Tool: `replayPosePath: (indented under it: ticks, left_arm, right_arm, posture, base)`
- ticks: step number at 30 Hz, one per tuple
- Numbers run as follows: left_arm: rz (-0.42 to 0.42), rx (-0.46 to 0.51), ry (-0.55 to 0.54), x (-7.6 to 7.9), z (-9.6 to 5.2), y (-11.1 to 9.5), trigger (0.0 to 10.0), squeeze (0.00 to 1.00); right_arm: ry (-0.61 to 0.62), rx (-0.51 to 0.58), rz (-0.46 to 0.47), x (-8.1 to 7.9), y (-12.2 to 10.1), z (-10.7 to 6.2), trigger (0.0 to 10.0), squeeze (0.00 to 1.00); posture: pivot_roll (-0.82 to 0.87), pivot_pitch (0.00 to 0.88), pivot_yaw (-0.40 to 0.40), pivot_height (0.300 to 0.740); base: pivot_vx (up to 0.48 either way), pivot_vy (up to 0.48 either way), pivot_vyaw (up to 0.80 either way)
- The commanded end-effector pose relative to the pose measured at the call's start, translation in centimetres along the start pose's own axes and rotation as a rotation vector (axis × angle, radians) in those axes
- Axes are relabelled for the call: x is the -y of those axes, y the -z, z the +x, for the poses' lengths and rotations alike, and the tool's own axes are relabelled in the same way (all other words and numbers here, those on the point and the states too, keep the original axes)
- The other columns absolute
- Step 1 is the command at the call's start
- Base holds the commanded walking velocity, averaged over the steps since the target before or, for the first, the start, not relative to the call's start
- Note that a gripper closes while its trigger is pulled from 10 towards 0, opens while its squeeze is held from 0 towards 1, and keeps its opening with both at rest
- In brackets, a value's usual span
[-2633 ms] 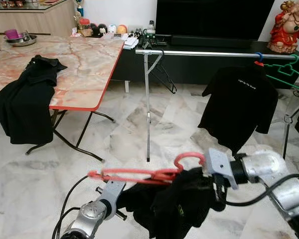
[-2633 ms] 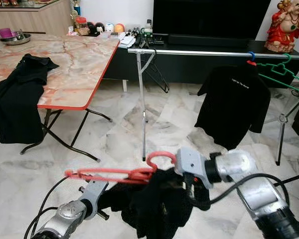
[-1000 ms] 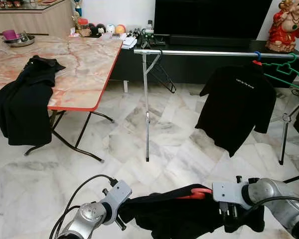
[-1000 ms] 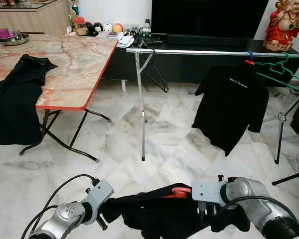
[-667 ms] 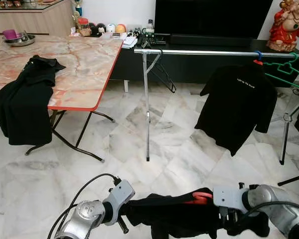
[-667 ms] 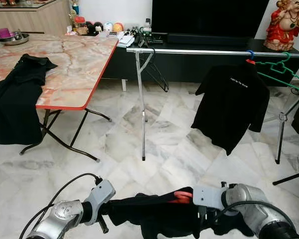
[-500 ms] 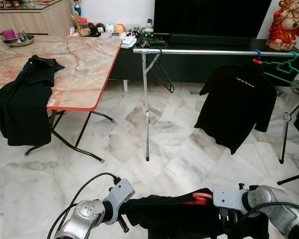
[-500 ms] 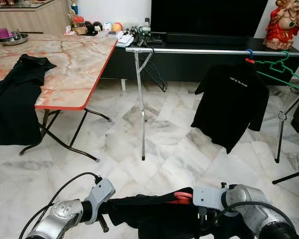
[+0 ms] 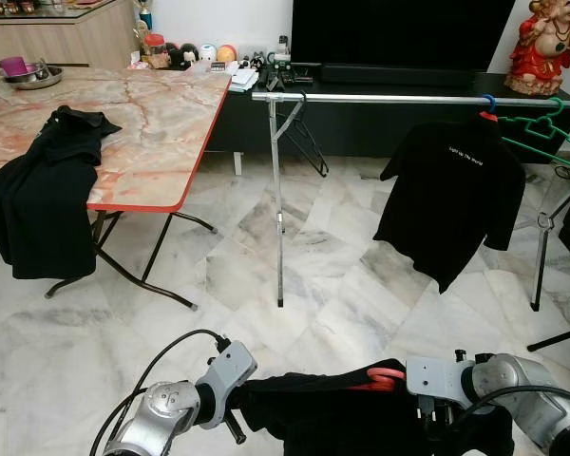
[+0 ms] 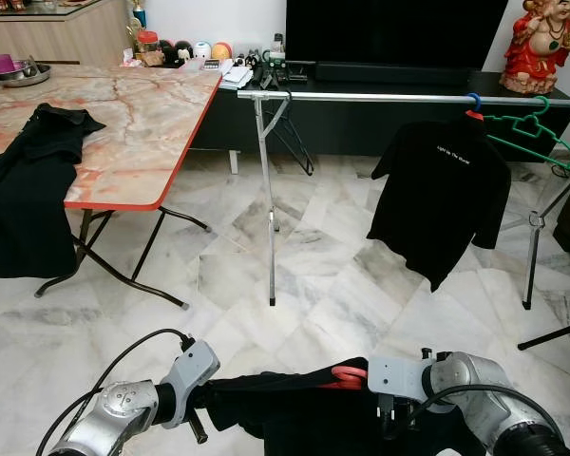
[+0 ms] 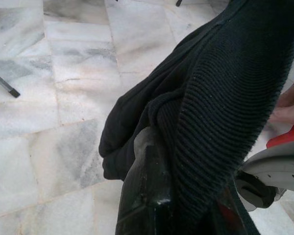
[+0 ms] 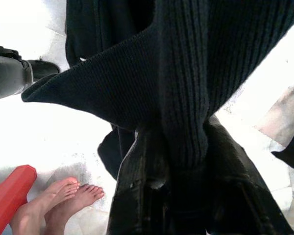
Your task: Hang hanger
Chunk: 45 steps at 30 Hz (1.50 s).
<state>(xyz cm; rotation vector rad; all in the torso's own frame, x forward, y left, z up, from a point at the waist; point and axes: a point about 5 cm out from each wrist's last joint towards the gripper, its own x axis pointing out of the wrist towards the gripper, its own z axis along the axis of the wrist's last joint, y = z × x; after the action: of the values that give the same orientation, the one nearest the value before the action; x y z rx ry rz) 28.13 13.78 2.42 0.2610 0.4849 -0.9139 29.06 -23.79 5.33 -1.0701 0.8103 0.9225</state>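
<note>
A red hanger (image 9: 384,378) lies level between my two grippers low in the eye views, with just its hook showing. A black ribbed garment (image 9: 332,416) is draped over it. My left gripper (image 9: 249,407) is shut on the garment's ribbed edge, and the cloth lies over its fingers (image 11: 146,196). On the other side, my right gripper (image 9: 427,424) is shut on a band of the garment (image 12: 179,103) beside the hook. The silver clothes rail (image 9: 389,99) stands ahead across the floor, with a black T-shirt (image 9: 456,195) hanging near its right end.
Green hangers (image 9: 543,130) and a black hanger (image 9: 301,133) hang on the rail. A marble folding table (image 9: 142,123) with another black garment (image 9: 43,204) stands at the left. A dark TV cabinet (image 9: 361,133) is behind the rail. A person's bare feet (image 12: 59,198) stand close below.
Since 2.6 s ago my right gripper has come down with the hanger, and the garment now covers all but its hook. Over the last second hardly anything moved.
</note>
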Motion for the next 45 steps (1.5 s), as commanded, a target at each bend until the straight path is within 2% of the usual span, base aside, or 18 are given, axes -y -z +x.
replayPosePath:
  ticks: [1,5,6,8,10,14,17,18,19,20,21,22,27,37,41,42,43,45]
  left_arm:
    - [-0.004,-0.019,-0.009,-0.3,-0.5,0.4,0.0,0.0]
    - [-0.014,0.008,0.01,-0.4,-0.8,-0.2,0.0,0.0]
    - [0.032,0.048,0.118,0.8,-0.8,-1.9,0.0,0.0]
    - [0.091,0.091,0.256,2.6,-0.8,-3.7,0.0,0.0]
    - [0.108,0.101,0.275,2.9,-0.7,-4.2,0.0,0.0]
    - [0.105,0.118,0.249,2.6,-0.5,-4.5,0.0,0.0]
    - [0.108,0.121,0.265,2.9,-0.9,-5.0,1.0,0.0]
    - [0.105,0.122,0.273,3.0,-1.0,-5.1,1.6,0.0]
    - [0.097,0.12,0.302,3.4,-1.2,-5.1,9.3,0.0]
    - [0.094,0.116,0.315,3.6,-1.3,-5.1,10.0,0.0]
    - [0.094,0.109,0.327,3.7,-1.3,-5.0,10.0,0.0]
    - [0.101,0.091,0.338,3.9,-1.5,-4.7,10.0,1.0]
    - [0.109,0.058,0.365,4.3,-1.7,-4.1,10.0,1.0]
    - [0.119,0.045,0.357,4.3,-2.0,-4.5,10.0,1.0]
    - [0.131,0.024,0.316,3.7,-2.1,-4.2,10.0,1.0]
    - [0.131,0.019,0.308,3.4,-2.5,-4.2,10.0,1.0]
    - [0.132,0.017,0.305,3.3,-2.7,-4.2,10.0,1.0]
    - [0.134,0.014,0.298,3.2,-2.8,-4.2,10.0,1.0]
  right_arm:
    - [0.022,-0.03,0.022,0.4,0.8,-0.4,0.0,0.0]
    - [0.013,-0.022,0.031,0.0,0.6,0.0,0.0,0.0]
    - [0.05,0.108,0.167,-0.8,-1.6,1.9,0.0,0.0]
    - [0.084,0.248,0.346,-1.9,-4.3,4.0,0.0,0.0]
    - [0.083,0.283,0.396,-2.2,-5.0,4.4,0.0,0.0]
    - [0.064,0.297,0.404,-2.5,-5.2,4.6,0.0,0.0]
    - [0.071,0.308,0.424,-2.5,-5.4,4.8,0.0,0.0]
    - [0.076,0.308,0.427,-2.5,-5.4,4.8,0.0,0.0]
    - [0.09,0.319,0.441,-2.3,-5.4,4.8,0.0,0.0]
    - [0.094,0.328,0.451,-2.2,-5.5,4.8,0.0,0.0]
    - [0.099,0.335,0.459,-2.1,-5.6,4.8,0.0,0.0]
    - [0.106,0.343,0.467,-2.0,-5.7,4.8,0.0,0.0]
    - [0.132,0.352,0.478,-1.7,-5.9,4.7,0.0,0.0]
    - [0.164,0.412,0.481,-1.2,-6.6,4.8,0.0,0.0]
    - [0.116,0.408,0.388,-1.6,-6.0,4.6,0.0,0.0]
    - [0.057,0.376,0.275,-2.1,-5.1,4.4,0.0,0.0]
    - [0.008,0.364,0.221,-2.5,-4.5,4.2,0.0,0.0]
    - [-0.058,0.368,0.191,-2.9,-4.0,4.0,0.0,0.0]
  posture:
    - [0.09,0.089,-0.042,0.74]
    - [0.09,0.089,-0.04,0.74]
    - [0.1,0.078,-0.05,0.74]
    - [0.1,0.073,-0.05,0.74]
    - [0.1,0.069,-0.05,0.74]
    - [0.1,0.064,-0.051,0.74]
    - [0.1,0.058,-0.051,0.74]
    - [0.1,0.057,-0.05,0.74]
    - [0.1,0.057,-0.05,0.74]
    - [0.1,0.053,-0.049,0.74]
    - [0.1,0.053,-0.049,0.74]
    - [0.1,0.053,-0.048,0.74]
    - [0.1,0.049,-0.047,0.74]
    - [0.11,0.056,-0.048,0.74]
    - [0.11,0.059,-0.05,0.74]
    - [0.1,0.06,-0.052,0.74]
    - [0.11,0.062,-0.057,0.74]
    - [0.11,0.063,-0.058,0.74]
  base:
    - [0.0,0.0,0.0]
    - [0.0,0.0,0.0]
    - [0.0,0.0,0.0]
    - [0.0,0.0,0.0]
    - [0.0,0.0,0.0]
    - [0.0,0.0,0.0]
    - [0.0,0.0,0.0]
    - [0.0,0.0,0.0]
    - [0.0,0.0,0.0]
    - [0.0,0.0,0.0]
    - [0.0,0.0,0.0]
    - [0.0,0.0,0.0]
    - [0.0,0.0,0.0]
    - [0.0,0.0,0.0]
    - [0.0,0.0,0.0]
    - [0.0,0.0,0.0]
    - [0.0,0.0,0.0]
    - [0.0,0.0,0.0]
